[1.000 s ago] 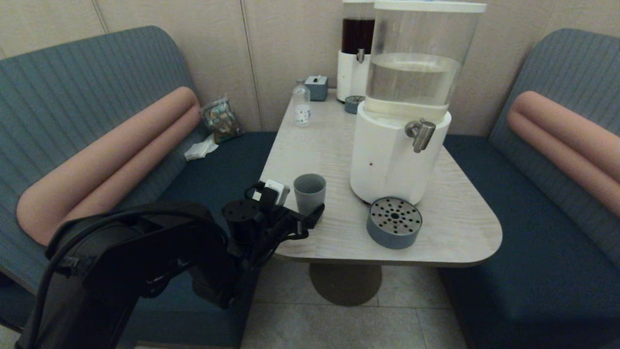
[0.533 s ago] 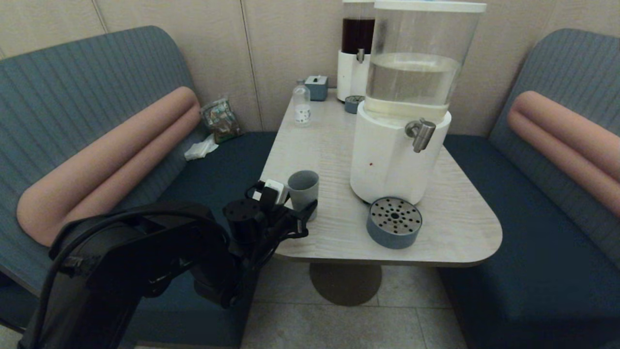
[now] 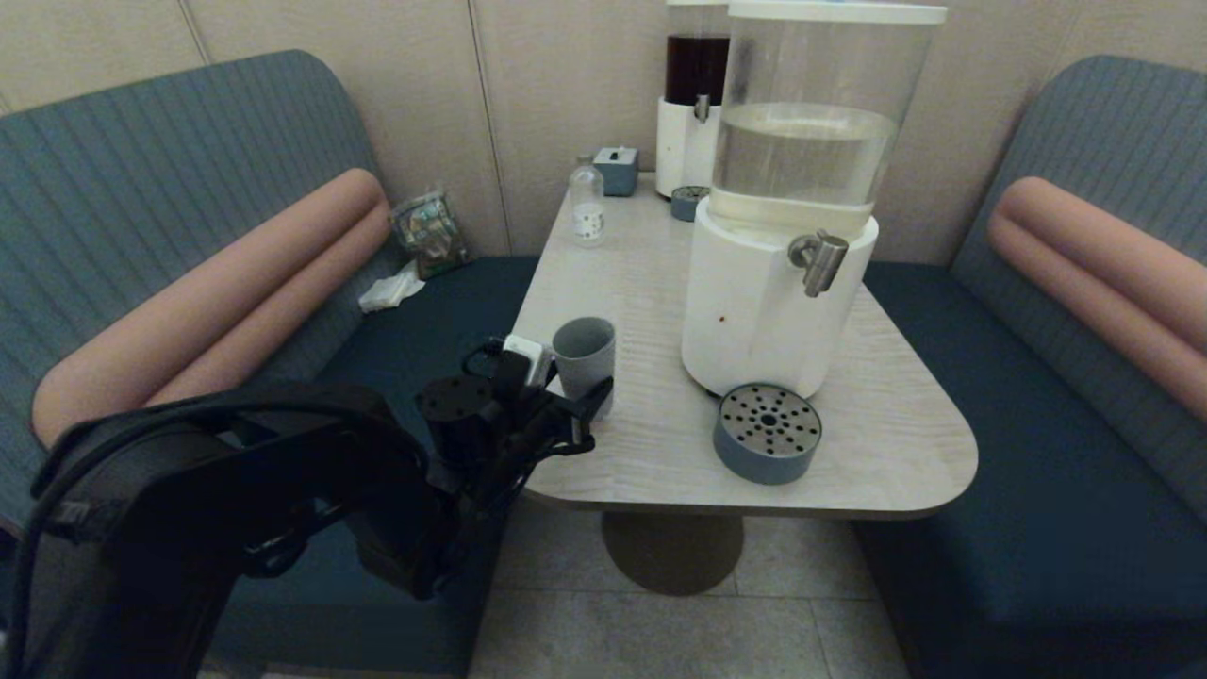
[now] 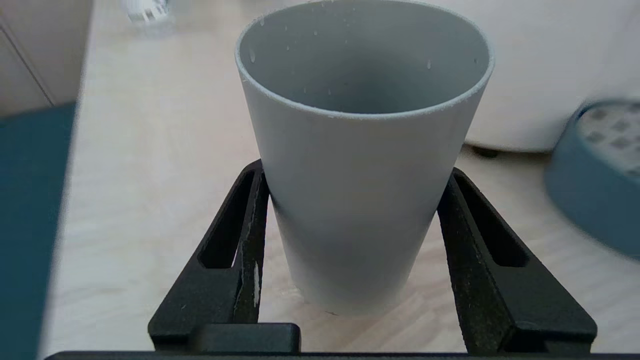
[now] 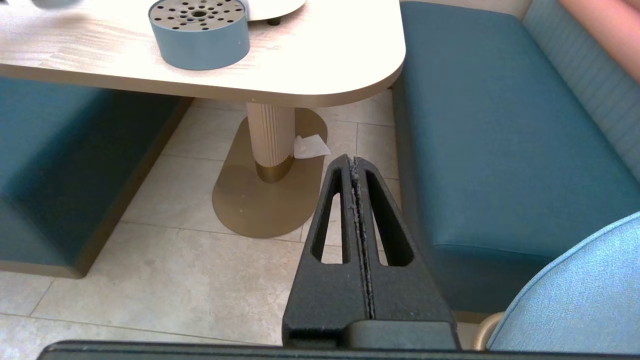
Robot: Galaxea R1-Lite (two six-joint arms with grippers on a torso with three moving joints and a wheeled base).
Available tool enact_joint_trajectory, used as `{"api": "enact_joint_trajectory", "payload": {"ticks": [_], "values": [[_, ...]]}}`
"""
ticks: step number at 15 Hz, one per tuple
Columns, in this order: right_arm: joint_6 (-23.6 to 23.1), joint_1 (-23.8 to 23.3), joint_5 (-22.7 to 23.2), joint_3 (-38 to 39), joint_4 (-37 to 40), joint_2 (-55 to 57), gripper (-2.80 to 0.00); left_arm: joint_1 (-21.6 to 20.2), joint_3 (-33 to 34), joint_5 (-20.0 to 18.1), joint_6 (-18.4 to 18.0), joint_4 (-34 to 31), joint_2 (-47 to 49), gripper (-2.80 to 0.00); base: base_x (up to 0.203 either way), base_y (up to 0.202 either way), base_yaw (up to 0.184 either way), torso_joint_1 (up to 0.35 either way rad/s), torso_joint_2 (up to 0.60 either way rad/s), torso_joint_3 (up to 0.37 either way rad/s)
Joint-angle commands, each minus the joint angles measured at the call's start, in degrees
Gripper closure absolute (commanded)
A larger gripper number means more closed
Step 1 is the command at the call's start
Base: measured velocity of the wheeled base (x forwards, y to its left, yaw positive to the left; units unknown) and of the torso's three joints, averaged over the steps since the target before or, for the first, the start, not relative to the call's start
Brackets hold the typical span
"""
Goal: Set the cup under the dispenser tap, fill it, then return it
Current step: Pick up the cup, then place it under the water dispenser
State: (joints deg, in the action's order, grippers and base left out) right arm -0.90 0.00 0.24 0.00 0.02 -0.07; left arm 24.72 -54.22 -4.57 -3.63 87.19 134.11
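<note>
The grey-blue cup (image 3: 585, 351) is near the table's front left, well left of the dispenser tap (image 3: 820, 262). My left gripper (image 3: 577, 385) is shut on the cup, one black finger pressed on each side of its lower wall. In the left wrist view the cup (image 4: 360, 150) fills the space between the fingers (image 4: 250, 225); its base is at or just above the tabletop. My right gripper (image 5: 354, 159) hangs shut and empty below table height, beside the right bench, out of the head view.
A round grey-blue drip tray (image 3: 766, 432) sits in front of the white dispenser base (image 3: 745, 321), below the tap. A small bottle (image 3: 587, 203), a grey box (image 3: 616, 170) and the dark-liquid dispenser (image 3: 696, 94) stand at the back. Benches flank the table (image 3: 877, 490).
My left gripper has closed on the cup and risen a little.
</note>
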Motion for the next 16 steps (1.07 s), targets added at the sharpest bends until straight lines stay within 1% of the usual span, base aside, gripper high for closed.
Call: {"api": "enact_joint_trajectory", "payload": {"ticks": [1,4,6,8,10,14,16], "values": [[0.02,0.00,0.02,0.00,-0.02,0.07,0.00,-0.01,2.47,0.01,-0.06,0.48,-4.97,0.00,0.000,0.000,0.000,0.000,0.00,0.000],[0.01,0.00,0.02,0.00,-0.02,0.07,0.00,0.26,8.32,-0.04,-0.14,0.48,-11.82,0.00,0.000,0.000,0.000,0.000,0.00,0.000],[0.02,0.00,0.02,0.00,-0.02,0.07,0.00,2.48,11.80,0.04,-0.14,0.48,-16.34,0.00,0.000,0.000,0.000,0.000,0.00,0.000],[0.02,0.00,0.02,0.00,-0.02,0.07,0.00,7.67,15.04,1.46,-0.19,0.48,-19.67,0.00,0.000,0.000,0.000,0.000,0.00,0.000],[0.01,0.00,0.02,0.00,-0.02,0.07,0.00,11.91,15.94,3.32,-0.38,0.48,-20.81,0.00,0.000,0.000,0.000,0.000,0.00,0.000],[-0.06,0.00,0.02,0.00,-0.02,0.07,0.00,19.77,15.52,6.55,-0.87,0.48,-19.91,0.00,0.000,0.000,0.000,0.000,0.00,0.000],[0.02,0.00,0.02,0.00,-0.02,0.07,0.00,22.56,14.67,7.59,-0.93,0.48,-18.32,0.00,0.000,0.000,0.000,0.000,0.00,0.000]]}}
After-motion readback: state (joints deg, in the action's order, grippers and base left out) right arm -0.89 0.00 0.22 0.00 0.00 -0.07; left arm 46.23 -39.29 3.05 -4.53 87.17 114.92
